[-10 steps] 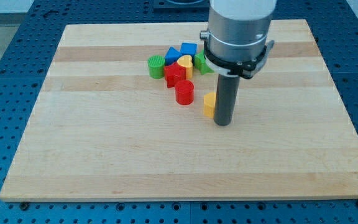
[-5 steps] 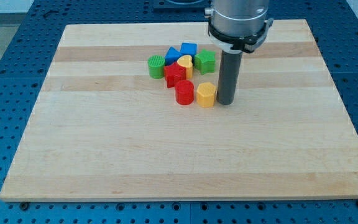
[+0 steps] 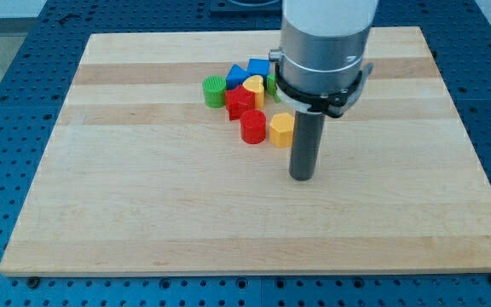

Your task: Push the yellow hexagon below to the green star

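1. The desk (image 3: 143, 213) carries a cluster of blocks.
2. My tip (image 3: 302, 177), a plain rod end effector holding nothing, rests below the yellow hexagon (image 3: 281, 130), apart from it.
3. The green star (image 3: 271, 85), mostly hidden, lies above the hexagon.

Pale wooden board (image 3: 143, 205) with clustered red, green, blue, yellow blocks (image 3: 247, 95)

The arm stands upright, my tip (image 3: 302, 176) resting on the board near its middle
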